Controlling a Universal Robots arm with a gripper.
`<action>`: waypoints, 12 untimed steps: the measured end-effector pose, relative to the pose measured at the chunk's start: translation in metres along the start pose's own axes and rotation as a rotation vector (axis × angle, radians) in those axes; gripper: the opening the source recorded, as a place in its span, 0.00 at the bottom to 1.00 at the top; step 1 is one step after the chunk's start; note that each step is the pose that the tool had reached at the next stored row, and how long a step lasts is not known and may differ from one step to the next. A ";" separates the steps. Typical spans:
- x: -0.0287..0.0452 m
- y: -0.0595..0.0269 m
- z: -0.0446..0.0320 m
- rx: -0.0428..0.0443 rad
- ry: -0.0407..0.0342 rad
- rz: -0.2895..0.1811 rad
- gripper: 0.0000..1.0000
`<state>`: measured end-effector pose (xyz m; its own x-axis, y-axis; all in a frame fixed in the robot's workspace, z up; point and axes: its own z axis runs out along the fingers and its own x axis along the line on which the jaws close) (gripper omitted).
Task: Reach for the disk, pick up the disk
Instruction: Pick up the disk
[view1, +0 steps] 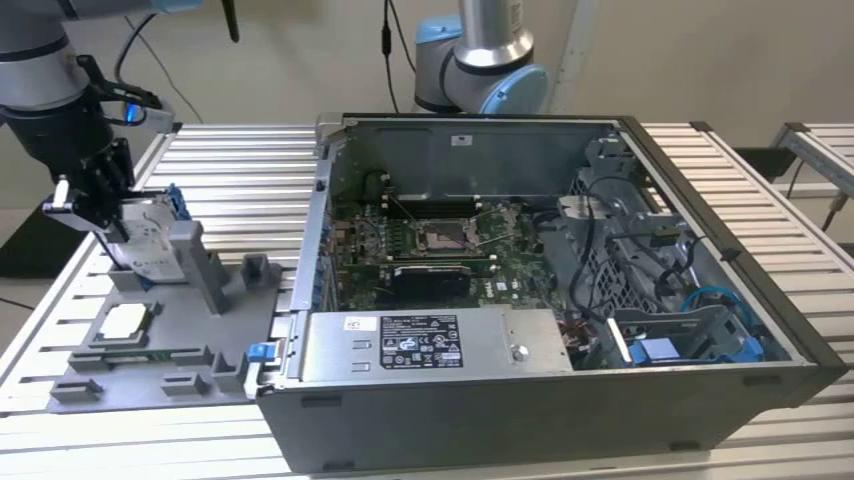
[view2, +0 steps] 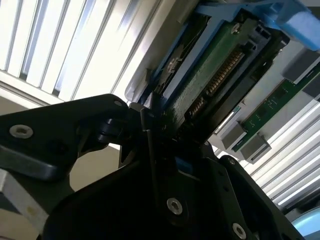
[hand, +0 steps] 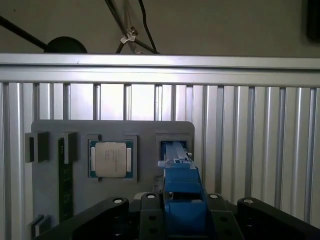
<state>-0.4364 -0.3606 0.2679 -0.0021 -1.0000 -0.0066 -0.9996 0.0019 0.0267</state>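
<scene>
The disk (view1: 151, 243) stands on edge in a slot of the grey fixture plate (view1: 174, 362) at the exterior view's left, its blue bracket around it. My gripper (view1: 118, 222) comes down on it from above, and its black fingers (view2: 148, 131) press against the disk's broad faces. The disk's green circuit board (view2: 212, 82) shows in the second wrist view, right in front of the gripper (view2: 162, 127). In the first wrist view, the disk's blue bracket (hand: 181, 187) sits tight between the fingers of the gripper (hand: 181, 202), above the fixture's slot.
A small square silver chip (hand: 110, 159) lies in a pocket of the fixture plate, beside a memory stick (hand: 62, 180). An open computer case (view1: 534, 300) stands to the exterior view's right of the fixture. A second arm's base (view1: 481, 60) stands behind it. All rest on a slatted aluminium table (view1: 227, 170).
</scene>
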 end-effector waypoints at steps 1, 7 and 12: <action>0.0000 0.0000 0.0000 0.0000 0.0000 0.000 0.00; -0.0001 0.0002 -0.0064 -0.0001 0.0000 -0.001 0.00; -0.0001 0.0005 -0.0175 -0.0001 0.0001 -0.002 0.00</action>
<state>-0.4364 -0.3606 0.2854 -0.0005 -1.0000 -0.0065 -0.9996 0.0003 0.0267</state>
